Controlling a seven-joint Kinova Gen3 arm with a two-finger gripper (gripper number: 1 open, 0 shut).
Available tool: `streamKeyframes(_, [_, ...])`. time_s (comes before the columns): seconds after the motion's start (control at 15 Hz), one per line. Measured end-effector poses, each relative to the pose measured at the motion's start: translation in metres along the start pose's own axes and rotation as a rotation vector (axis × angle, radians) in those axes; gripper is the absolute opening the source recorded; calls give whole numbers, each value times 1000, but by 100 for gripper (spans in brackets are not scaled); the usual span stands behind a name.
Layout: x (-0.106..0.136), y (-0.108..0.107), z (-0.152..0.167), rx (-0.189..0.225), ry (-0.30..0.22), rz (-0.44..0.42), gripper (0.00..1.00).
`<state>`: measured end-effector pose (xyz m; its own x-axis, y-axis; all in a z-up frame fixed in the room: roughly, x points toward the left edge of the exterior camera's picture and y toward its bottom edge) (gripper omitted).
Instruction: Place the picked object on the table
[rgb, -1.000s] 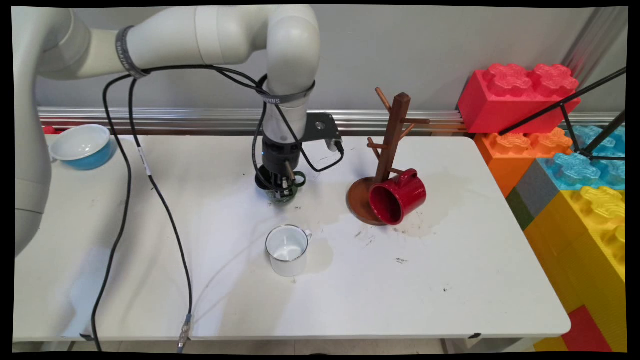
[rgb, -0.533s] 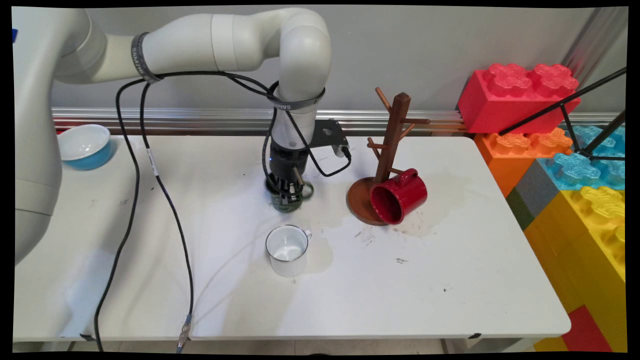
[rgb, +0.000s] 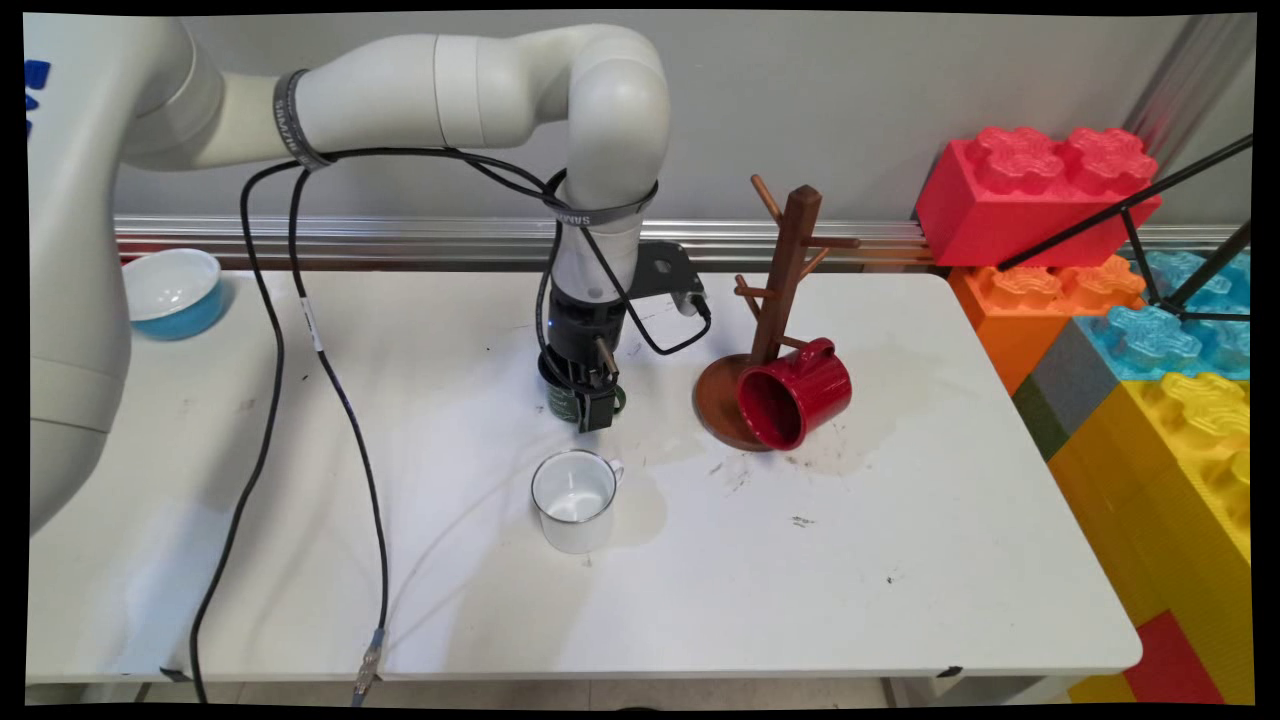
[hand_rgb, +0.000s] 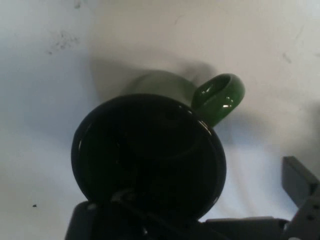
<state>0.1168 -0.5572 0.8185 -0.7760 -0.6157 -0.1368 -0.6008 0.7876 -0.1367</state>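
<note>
gripper: black gripper (rgb: 588, 405) open at the rim of a glossy dark green mug (hand_rgb: 150, 150)
mug: round, looped handle (hand_rgb: 219, 97)
nearby: white enamel mug (rgb: 574, 499), smooth table (rgb: 900, 560)

The white arm is reaching in from the upper left, bending at its elbow and pointing its wrist straight down, holding the black end effector (rgb: 588, 400) low, with cables hanging beneath.
</note>
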Motion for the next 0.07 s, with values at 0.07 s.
streamKeyframes(0.07, [0,0,-1,1,6,-3,100])
